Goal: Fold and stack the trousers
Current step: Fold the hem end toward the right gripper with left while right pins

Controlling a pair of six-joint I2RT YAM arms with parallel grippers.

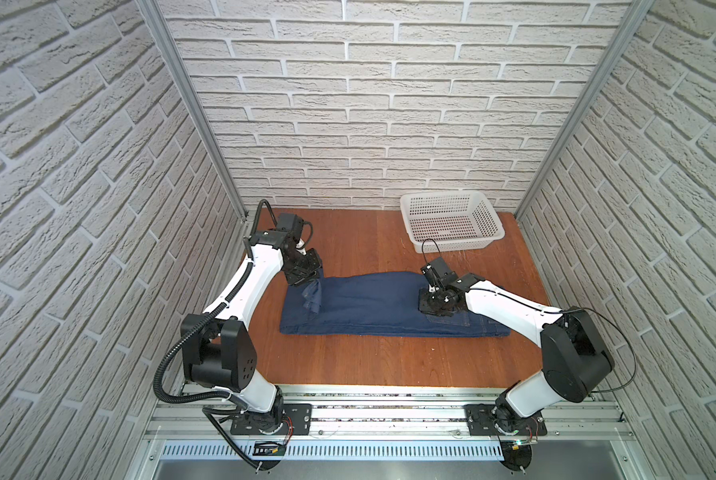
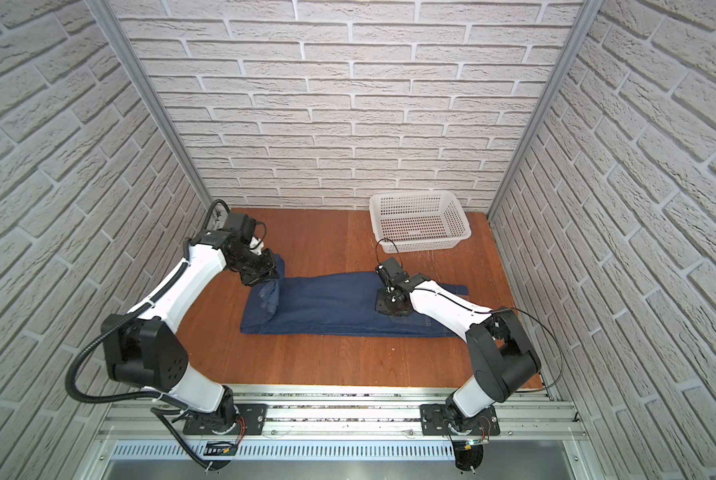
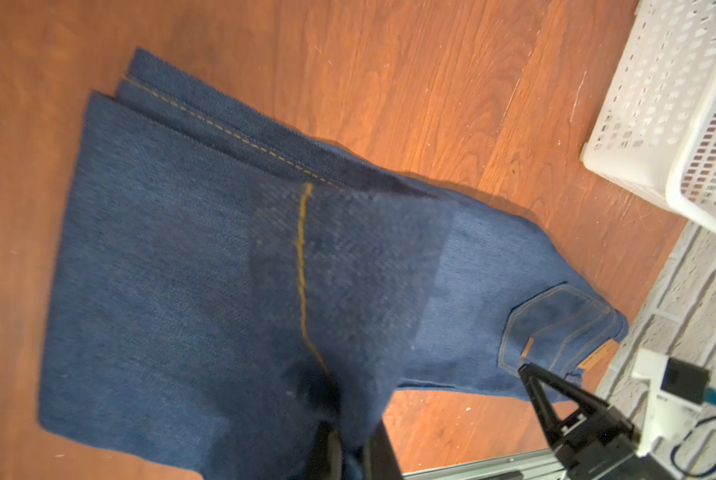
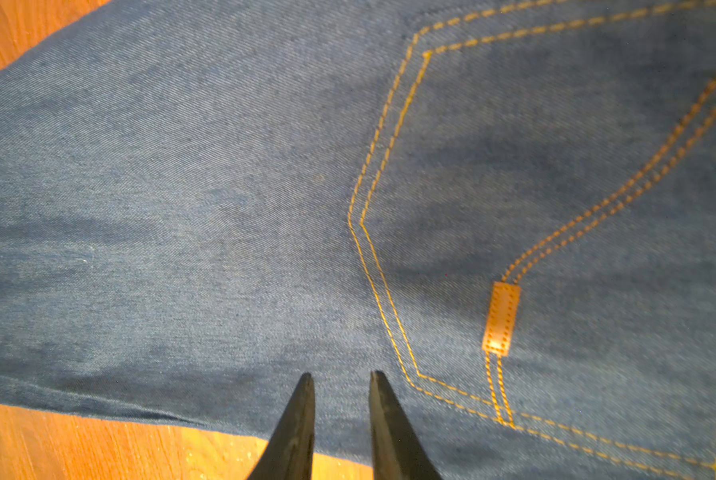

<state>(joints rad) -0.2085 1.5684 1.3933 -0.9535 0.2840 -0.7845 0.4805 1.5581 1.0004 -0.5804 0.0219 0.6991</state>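
Top views show the trousers (image 1: pixel 372 305) flat on the wooden table (image 1: pixel 368 365), long axis left to right, waistband rightward. The left gripper (image 3: pixel 351 446) pinches a lifted leg end. The right gripper (image 4: pixel 339 376), jaws slightly parted, hovers beside the back pocket (image 4: pixel 555 187).

White brick walls (image 1: pixel 389 104), reddish wooden tabletop (image 1: pixel 389 361)
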